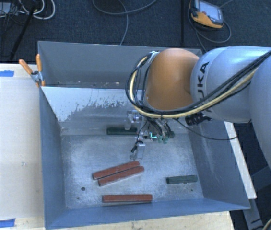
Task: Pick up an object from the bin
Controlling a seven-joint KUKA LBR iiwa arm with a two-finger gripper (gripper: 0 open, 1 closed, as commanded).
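Two brown bars (118, 172) just below the gripper (138, 150)

In the grey bin (53, 143), the arm (231, 85) reaches in from the right. Its gripper hangs low over the middle of the floor; whether it is spread or closed cannot be told. The brown bars, long and flat, lie touching side by side, slightly slanted, just beside its tip toward the near wall.

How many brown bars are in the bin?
3. Two lie side by side mid-floor, the upper bar and lower bar; a third bar by the near wall. The arm may hide more.
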